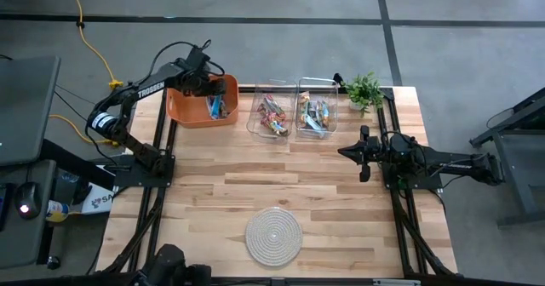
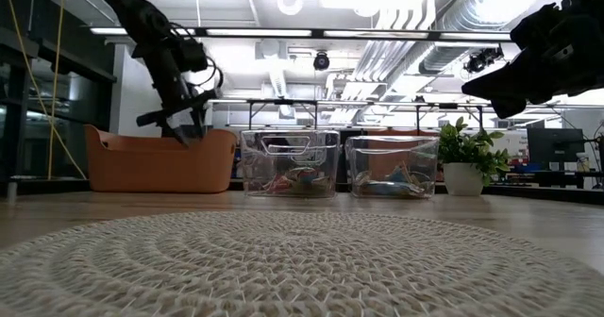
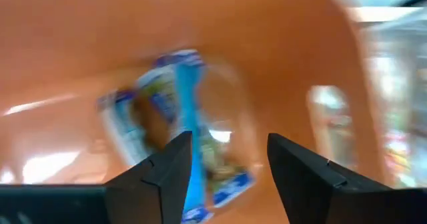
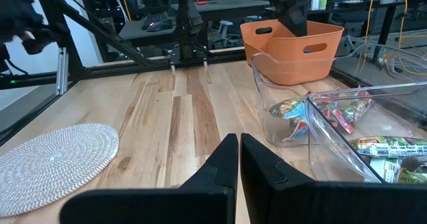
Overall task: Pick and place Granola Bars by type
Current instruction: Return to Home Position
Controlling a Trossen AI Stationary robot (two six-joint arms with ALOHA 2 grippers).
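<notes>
Three containers are lined up on the table [image 1: 341,201]: the orange bin [image 1: 183,107], a first clear bin [image 1: 271,88] just beside it, and a second clear bin [image 1: 317,82] one place farther from the orange bin. Several blue granola bars [image 1: 215,108] are seen lying in a loose pile on the floor of the orange bin, towards the side nearest the clear bins. Red-orange-pink granola bars [image 1: 272,116] are held in the first clear bin, and greenish-tan granola bars [image 1: 313,116] in the second.

The left gripper [image 1: 207,83] is hung over the inside of the orange bin, directly above the blue bars. In the left wrist view its jaws are shown about half open, with nothing held between them; the blue bars are seen below and between the fingers [image 3: 167,177], untouched.

The right gripper [image 1: 343,152] is held well apart from the orange bin, past both clear bins, above bare table and pointed back towards the orange bin's side. Its jaws are brought almost together, only a thin slit being left between them, and nothing is gripped.

A potted plant [image 1: 364,90] is stood beyond the second clear bin, farthest from the orange bin. A round coiled rope mat [image 1: 273,236] is laid well apart from the orange bin, near the opposite edge of the table
</notes>
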